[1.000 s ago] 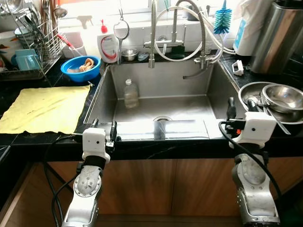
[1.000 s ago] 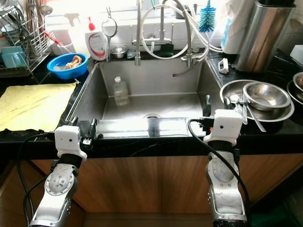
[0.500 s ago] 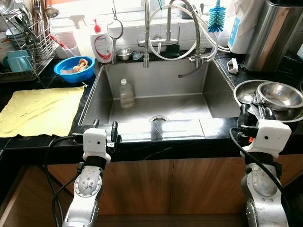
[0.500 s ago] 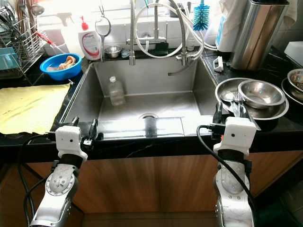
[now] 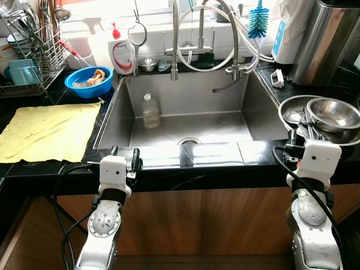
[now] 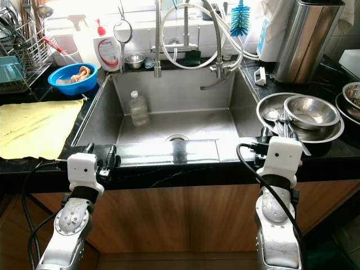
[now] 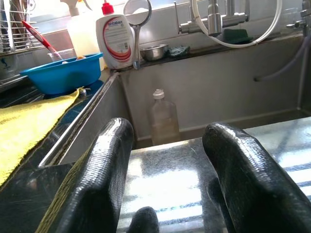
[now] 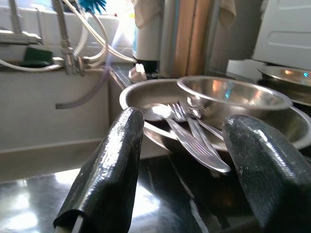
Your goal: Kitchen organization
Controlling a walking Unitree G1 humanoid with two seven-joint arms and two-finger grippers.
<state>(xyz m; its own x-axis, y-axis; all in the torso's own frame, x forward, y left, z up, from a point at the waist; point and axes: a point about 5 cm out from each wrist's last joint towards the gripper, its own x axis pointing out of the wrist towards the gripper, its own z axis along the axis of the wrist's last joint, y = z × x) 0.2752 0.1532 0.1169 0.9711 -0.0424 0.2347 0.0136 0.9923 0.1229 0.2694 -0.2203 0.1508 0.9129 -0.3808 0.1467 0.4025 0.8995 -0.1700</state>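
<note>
Right end effector (image 8: 182,160) shifted toward steel plate (image 5: 292,107) (fingers apart).

Open stainless steel sink basin (image 5: 225,121) is obstructed only by a clear plastic bottle (image 5: 150,111) at its back-left corner and the coiled spring faucet with hoses (image 5: 203,39) overhead. Front rim strip is free. Worktop right edge is blocked by stacked steel bowls with cutlery (image 5: 323,117); left side is covered by a flat yellow cloth (image 5: 50,131).
</note>
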